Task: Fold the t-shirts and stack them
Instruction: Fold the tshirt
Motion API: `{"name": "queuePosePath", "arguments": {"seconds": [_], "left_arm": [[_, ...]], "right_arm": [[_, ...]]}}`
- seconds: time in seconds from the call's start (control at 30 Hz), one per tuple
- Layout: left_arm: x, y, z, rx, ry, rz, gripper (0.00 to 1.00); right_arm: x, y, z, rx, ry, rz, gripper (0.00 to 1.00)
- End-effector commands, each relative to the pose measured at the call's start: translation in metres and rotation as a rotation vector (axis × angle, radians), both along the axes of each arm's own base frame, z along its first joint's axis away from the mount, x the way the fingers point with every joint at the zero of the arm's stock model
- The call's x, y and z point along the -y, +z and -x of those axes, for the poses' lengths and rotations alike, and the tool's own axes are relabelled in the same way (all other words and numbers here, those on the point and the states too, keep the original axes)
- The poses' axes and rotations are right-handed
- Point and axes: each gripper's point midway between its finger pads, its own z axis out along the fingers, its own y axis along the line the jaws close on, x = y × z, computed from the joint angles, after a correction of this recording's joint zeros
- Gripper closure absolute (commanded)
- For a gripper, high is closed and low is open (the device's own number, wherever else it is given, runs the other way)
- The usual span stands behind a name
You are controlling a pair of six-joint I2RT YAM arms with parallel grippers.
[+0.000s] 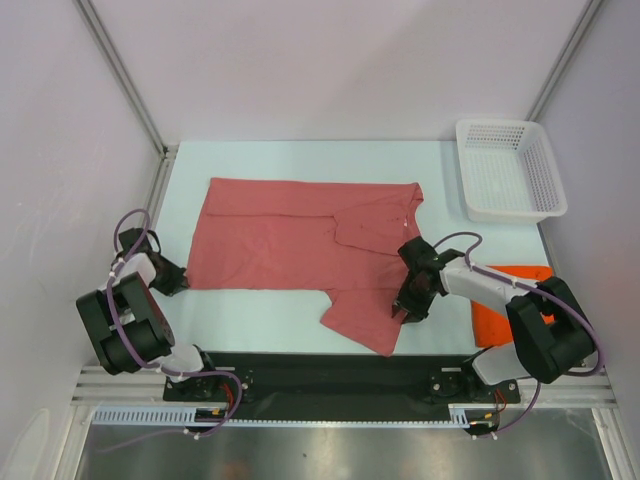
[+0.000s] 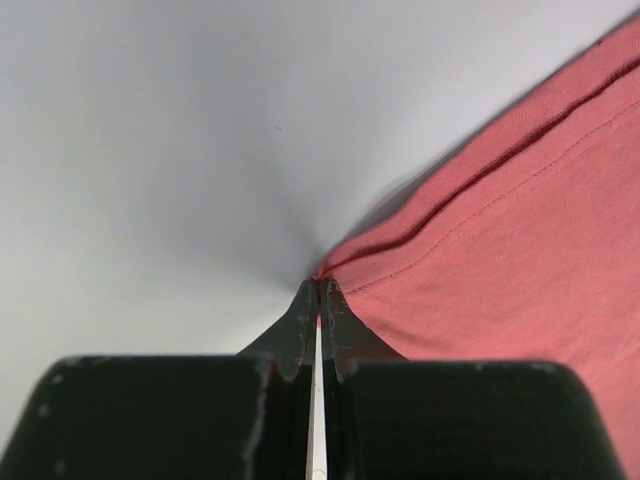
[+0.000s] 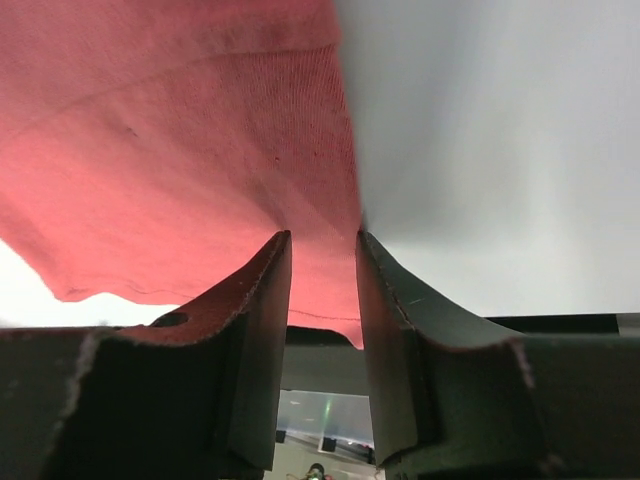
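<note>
TABLE-TOP FOLDING: A pale table [image 1: 255, 318] carries the job. A dusty pink-red t-shirt [image 1: 280, 240] lies partly folded across its middle, its far side turned in over the body, collar toward the right, with one sleeve splayed toward the near edge. A white perforated basket [image 1: 515, 214] sits at the far right corner, well apart from the shirt. An orange t-shirt [image 1: 492, 318], folded into a small flat rectangle, rests at the near right under the right arm.

The left gripper [image 1: 178, 280] sits at the shirt's near left corner. In its wrist view the jaws [image 2: 318, 285] are together, and the hem of the pink-red t-shirt [image 2: 520, 280] runs taut into their tips, so the corner appears pinched. The right gripper [image 1: 408, 308] works at the sleeve. In its wrist view the jaws [image 3: 323, 238] stand apart, with the edge of the cloth [image 3: 170, 150] hanging between them, straddled but not clamped.

The first fold of the pink-red shirt appears to be made, with the next being set up, and stacking onto the orange one has not begun. The next move likely calls for the right jaws to close on that edge. Both arms would then lift together and carry the near side over evenly, so the cloth neither sags nor skews.

The right arm hides part of the orange shirt. How many layers of cloth sit between either pair of jaws cannot be told. Both wrist views are close and soft, and show little beyond cloth and table.
</note>
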Motion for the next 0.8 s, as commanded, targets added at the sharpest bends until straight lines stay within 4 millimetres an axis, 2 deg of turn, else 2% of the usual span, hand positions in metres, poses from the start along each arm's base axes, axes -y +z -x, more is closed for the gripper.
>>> {"name": "queuePosePath", "arguments": {"seconds": [0.0,0.37,0.47,0.5,0.63,0.77], "left_arm": [[0.003,-0.009,0.015,-0.06,-0.025,0.006,1.0],[0.003,-0.009,0.014,-0.059,-0.026,0.009,1.0],[0.003,-0.008,0.015,-0.061,-0.024,0.005,1.0],[0.003,-0.008,0.015,-0.061,-0.024,0.005,1.0],[0.002,-0.006,0.012,-0.053,-0.023,0.005,1.0],[0.002,-0.006,0.011,-0.052,-0.016,0.01,1.0]], "right_arm": [[-0.003,-0.004,-0.001,0.001,-0.004,0.02,0.62],[0.016,-0.016,0.012,-0.055,-0.028,0.116,0.64],[0.027,-0.024,0.016,-0.072,-0.038,0.139,0.69],[0.031,-0.026,0.016,-0.075,-0.05,0.14,0.76],[0.035,-0.027,0.013,-0.055,-0.03,0.134,0.9],[0.034,-0.028,0.009,-0.035,0.007,0.128,0.95]]}}
